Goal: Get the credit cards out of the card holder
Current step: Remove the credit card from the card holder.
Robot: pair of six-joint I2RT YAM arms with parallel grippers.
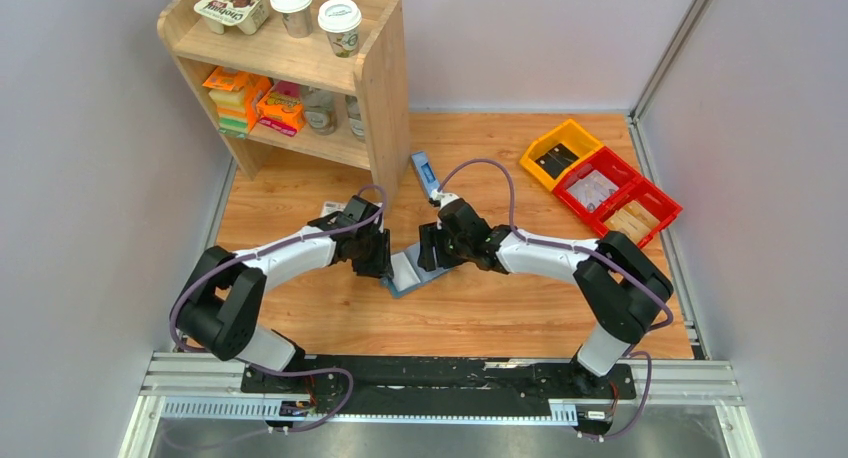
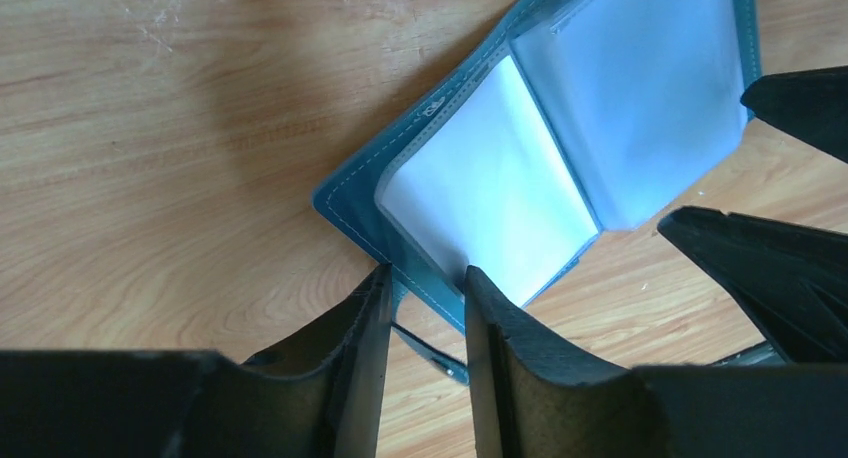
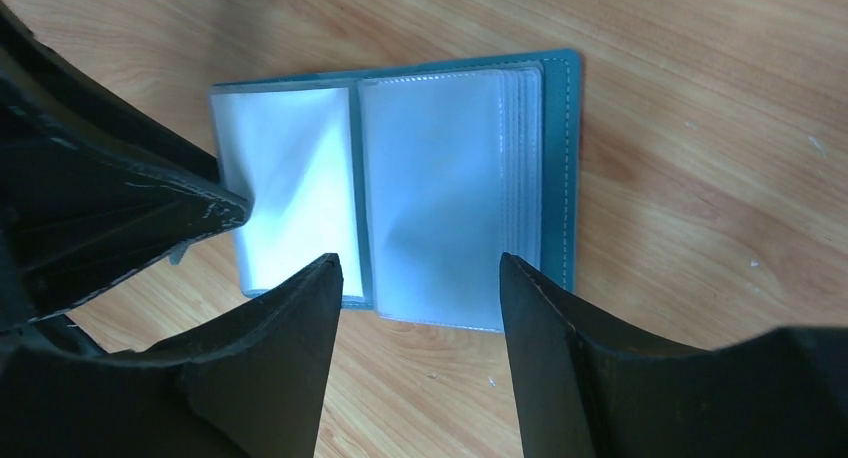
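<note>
The teal card holder (image 1: 408,274) lies open and flat on the wooden table between both arms, its pale clear sleeves facing up (image 3: 450,198). A white rectangle fills the left sleeve (image 2: 490,198); no credit cards can be told apart from the sleeves. My left gripper (image 2: 428,273) stands at the holder's near teal edge, with the fingertips a narrow gap apart and that edge and the closure tab between them. My right gripper (image 3: 420,263) is open, hovering at the near edge of the right sleeve stack with nothing between its fingers. In the top view both grippers (image 1: 385,261) (image 1: 433,250) meet over the holder.
A wooden shelf unit (image 1: 375,73) with cups and packs stands at the back left. A narrow blue-and-white box (image 1: 424,174) lies beside it. A yellow bin (image 1: 560,150) and a red bin (image 1: 618,195) sit at the back right. Grey walls bound the table.
</note>
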